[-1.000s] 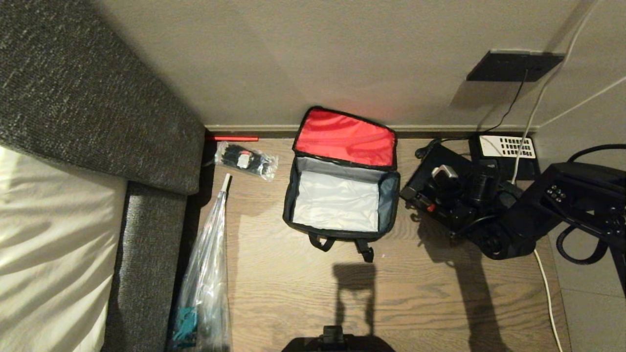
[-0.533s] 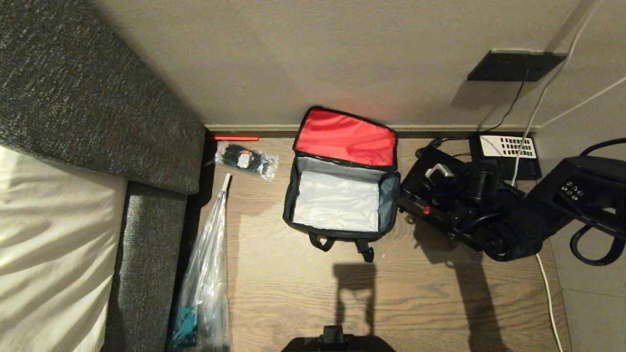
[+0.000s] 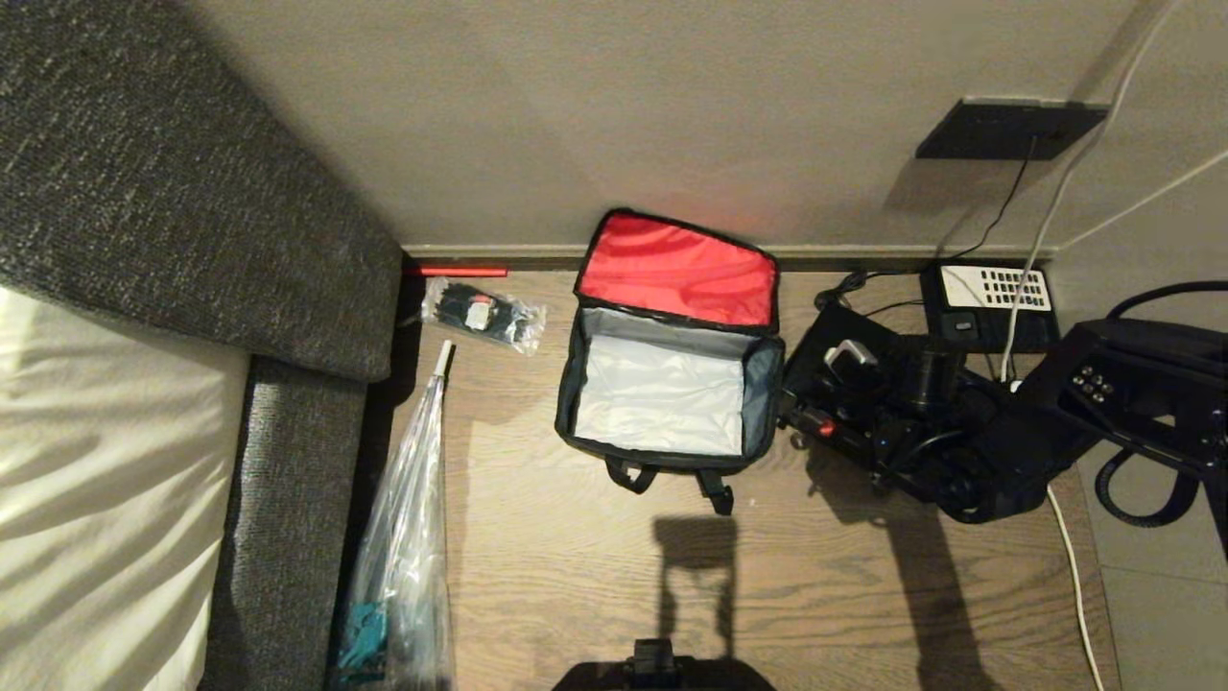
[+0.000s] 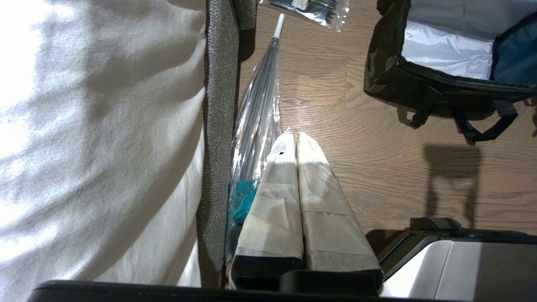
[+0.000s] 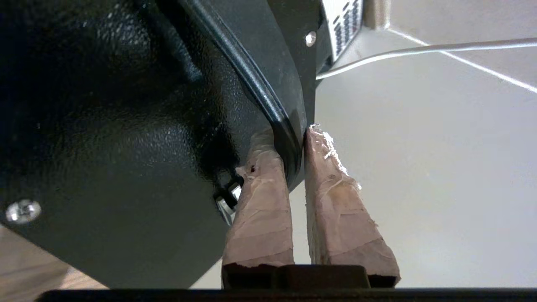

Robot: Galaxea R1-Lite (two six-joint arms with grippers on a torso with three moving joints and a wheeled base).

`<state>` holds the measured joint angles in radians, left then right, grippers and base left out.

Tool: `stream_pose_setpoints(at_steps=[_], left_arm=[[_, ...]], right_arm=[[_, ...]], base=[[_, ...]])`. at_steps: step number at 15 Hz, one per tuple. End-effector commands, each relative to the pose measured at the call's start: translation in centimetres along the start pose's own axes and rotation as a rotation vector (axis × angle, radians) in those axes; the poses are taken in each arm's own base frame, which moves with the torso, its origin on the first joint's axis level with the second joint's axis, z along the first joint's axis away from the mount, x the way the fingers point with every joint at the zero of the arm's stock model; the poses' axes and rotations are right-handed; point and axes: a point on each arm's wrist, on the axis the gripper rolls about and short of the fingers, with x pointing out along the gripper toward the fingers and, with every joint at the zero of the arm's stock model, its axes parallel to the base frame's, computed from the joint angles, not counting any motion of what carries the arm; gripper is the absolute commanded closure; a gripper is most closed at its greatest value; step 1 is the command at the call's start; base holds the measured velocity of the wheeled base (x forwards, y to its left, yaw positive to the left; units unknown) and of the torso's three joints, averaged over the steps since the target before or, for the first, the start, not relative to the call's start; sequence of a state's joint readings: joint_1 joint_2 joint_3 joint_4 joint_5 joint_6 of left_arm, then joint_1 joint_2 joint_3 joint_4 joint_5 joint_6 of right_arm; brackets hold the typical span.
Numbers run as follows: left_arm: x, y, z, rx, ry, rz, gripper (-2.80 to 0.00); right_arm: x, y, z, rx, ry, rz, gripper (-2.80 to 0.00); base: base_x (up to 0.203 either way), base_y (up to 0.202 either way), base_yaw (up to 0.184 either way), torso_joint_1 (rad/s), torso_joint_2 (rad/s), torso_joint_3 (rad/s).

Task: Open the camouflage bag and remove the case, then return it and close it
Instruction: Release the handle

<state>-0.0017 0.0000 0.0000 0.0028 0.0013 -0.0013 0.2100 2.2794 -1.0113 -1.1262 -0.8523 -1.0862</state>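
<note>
Your right tool [image 5: 295, 140] is nearly pressed together, pinching the thin rim of the case [image 5: 126, 126]: in the right wrist view one taped finger [image 5: 260, 201] sits on the case's inner side and the other on the outer, w/ the black edge wedged between the tips. In the head view the case [image 3: 844, 384] hangs from that tool just to the right of the camouflage bag [image 3: 667, 393], tilted, its near corner close to the bag's right wall; can't tell if it touches the bag or the floor [image 3: 815, 576]. The bag sits on the wood floor against the wall, lid thrown back w/ the red lining up, interior showing pale lining and nothing else, black straps trailing toward you. Behind the case by the wall is a black desk phone [image 3: 993, 293] w/ white keypad, cables running up from it. Your left tool [image 4: 295, 138] is parked off by the bed [image 4: 96, 138], fingers pressed together on nothing, hovering over the floor near a clear plastic-wrapped umbrella [image 4: 258, 113]. A small clear packet [image 3: 480, 312] of black items lies on the floor left of the bag, well apart from it.
</note>
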Motion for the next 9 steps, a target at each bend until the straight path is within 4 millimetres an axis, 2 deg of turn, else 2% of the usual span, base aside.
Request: stream_pose_setpoints(at_steps=[1, 4, 9], left_arm=[[0.0, 0.0, 0.0, 0.0, 0.0, 0.0, 0.0], [0.0, 0.0, 0.0, 0.0, 0.0, 0.0, 0.0], [0.0, 0.0, 0.0, 0.0, 0.0, 0.0, 0.0]], right_arm=[[0.5, 1.4, -0.1, -0.025, 0.009, 0.014, 0.0], [0.7, 1.7, 0.0, -0.026, 0.01, 0.016, 0.0], [-1.0, -0.6, 0.7, -0.003, -0.019, 0.01, 0.0]], base=[[0.0, 0.0, 0.0, 0.0, 0.0, 0.0], [0.0, 0.0, 0.0, 0.0, 0.0, 0.0], [0.0, 0.0, 0.0, 0.0, 0.0, 0.0]])
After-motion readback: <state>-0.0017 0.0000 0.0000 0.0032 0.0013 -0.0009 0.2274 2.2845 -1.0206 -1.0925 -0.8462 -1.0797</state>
